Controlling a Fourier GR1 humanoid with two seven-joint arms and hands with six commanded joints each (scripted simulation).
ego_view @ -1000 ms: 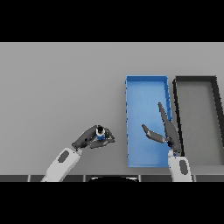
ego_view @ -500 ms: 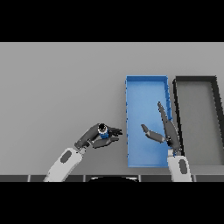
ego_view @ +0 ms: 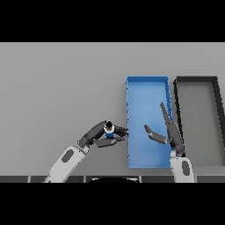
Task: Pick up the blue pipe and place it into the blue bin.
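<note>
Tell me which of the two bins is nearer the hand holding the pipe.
The blue bin: it lies just right of the left hand gripping the blue pipe; the black bin sits beyond it.

Light is even and diffuse over the whole table (ego_view: 57, 88), with no clear source and no glare. The grey surface is flat in tone from the far edge to the near edge. Shadows are faint: a soft dark rim lies inside the walls of the blue bin (ego_view: 147, 80) and the dark bin (ego_view: 196, 79). The dark hands show little shading. Straight edges stay straight toward the corners, with no visible distortion.
</note>
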